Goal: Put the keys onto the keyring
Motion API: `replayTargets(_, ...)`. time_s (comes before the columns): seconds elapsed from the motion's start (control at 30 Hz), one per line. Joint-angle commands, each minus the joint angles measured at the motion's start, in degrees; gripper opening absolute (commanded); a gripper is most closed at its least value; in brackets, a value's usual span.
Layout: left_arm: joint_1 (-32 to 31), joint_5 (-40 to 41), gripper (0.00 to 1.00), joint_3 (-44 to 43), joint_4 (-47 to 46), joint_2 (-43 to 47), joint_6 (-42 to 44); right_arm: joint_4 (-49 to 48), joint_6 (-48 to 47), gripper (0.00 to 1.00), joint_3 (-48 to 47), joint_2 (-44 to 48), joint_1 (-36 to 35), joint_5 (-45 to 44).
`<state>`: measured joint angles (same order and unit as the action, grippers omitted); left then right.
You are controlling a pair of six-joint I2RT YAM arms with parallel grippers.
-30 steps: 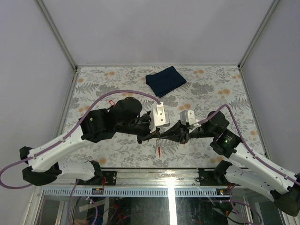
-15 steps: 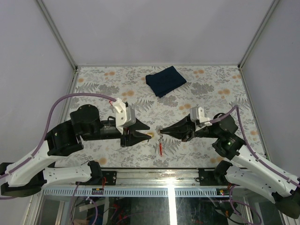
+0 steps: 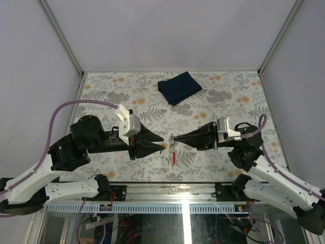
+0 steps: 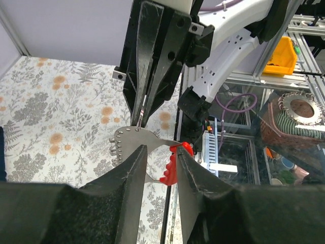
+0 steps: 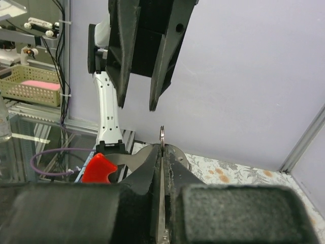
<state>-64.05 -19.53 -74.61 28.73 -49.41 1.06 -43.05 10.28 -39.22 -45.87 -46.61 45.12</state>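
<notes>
Tabletop [image 3: 233,96]: It is covered with a flowered sheet. Both arms are fixed at its 6 o'clock edge.
Left arm [image 3: 61,157]: It is white and black. It is bent in from 8 o'clock and stretched toward the middle.
Right arm [image 3: 277,178]: It is white and black. It is reached in from 4 o'clock.
Cloth [image 3: 179,87]: It is dark blue and folded. It is laid flat near 12 o'clock, well apart from both hands.
Left hand [image 3: 163,143]: It is pointed toward 3 o'clock, tip to tip with the other hand. Its fingers [image 4: 129,173] are held apart, and nothing is seen gripped between them.
Right hand [image 3: 175,138]: It is pointed toward 9 o'clock. Its fingers [image 5: 175,162] are pressed together and clamped on the keyring.
Keyring [image 5: 161,136]: Its thin silver loop is stuck up, edge-on, from the right hand's tips. It is held up off the tabletop, between the two hands and just beside the left hand's tips.
Silver piece [image 4: 129,140]: It is flat, with small bumps along one edge. It is hung by the loop, next to the tag. It cannot be told if it is a key.
Red tag [image 3: 174,159]: It is hung from the loop toward 6 o'clock. It is seen through the gap in the left hand.
Keys: Their coloured heads cannot be picked out.
</notes>
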Motion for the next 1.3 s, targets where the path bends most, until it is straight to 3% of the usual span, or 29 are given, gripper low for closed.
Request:
replayTargets(0.0, -0.3, -0.2, 0.28, 0.7, -5.4, 1.5, 0.1, -2.3, -9.8, 0.02, -3.6, 0.4, -0.4, 2.8)
replayTargets(0.3, -0.3, 2.2, 0.28, 1.7, -5.0, 2.4, 3.0, 21.5, -39.6, 0.0, -11.4, 1.0, -0.4, 1.1)
replayTargets(0.73, -0.3, 5.3, 0.29, 2.1, -4.9, 2.2, 5.7, 30.0, -63.0, 0.0, -13.0, 2.5, -0.4, -1.4)
replayTargets(1.07, -0.4, 5.5, 0.28, 1.2, -5.6, -0.1, 7.4, 25.4, -59.4, 0.0, -11.8, 3.3, -0.5, -0.3)
replayTargets(1.27, -0.3, 5.6, 0.28, 0.9, -6.7, -0.5, 8.3, 16.7, -39.6, 0.0, -11.0, 2.8, -0.5, -2.5)
